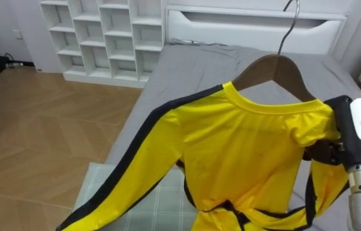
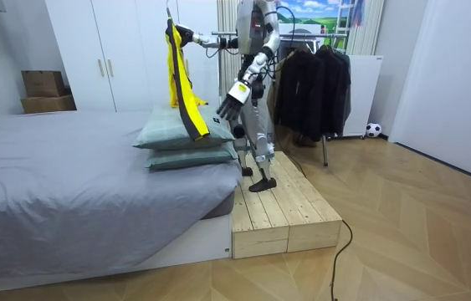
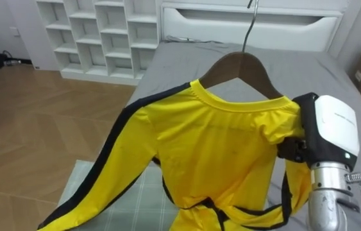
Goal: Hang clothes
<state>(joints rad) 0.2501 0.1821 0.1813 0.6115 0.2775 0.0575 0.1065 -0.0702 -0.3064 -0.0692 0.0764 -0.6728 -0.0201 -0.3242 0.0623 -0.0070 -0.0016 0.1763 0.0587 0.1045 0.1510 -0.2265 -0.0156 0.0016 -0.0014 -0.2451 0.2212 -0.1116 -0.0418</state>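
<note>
From where I stand the robot is up on the wooden platform (image 2: 277, 213) at the foot of the bed (image 2: 68, 184), facing the stacked pillows (image 2: 176, 142). The first half of the job looks done. The yellow shirt (image 3: 225, 154) with black stripes already sits on the wooden hanger (image 3: 238, 64), collar round the neck of it and the wire hook pointing free to twelve o'clock. The right hand (image 3: 331, 128) holds the lot aloft from about two o'clock of the shirt, clamped on the shoulder where the hanger's arm ends, its fingers mostly buried in the cloth. One sleeve trails toward seven o'clock, down to the top pillow. The left hand (image 2: 229, 105) is held out in front, fingers open, holding nothing. What remains, I reckon, is the hanging itself. The clothes rack (image 2: 325, 146) with dark coats (image 2: 306, 84) stands behind it, near its five o'clock, so it must turn and hook the hanger over the rail.
</note>
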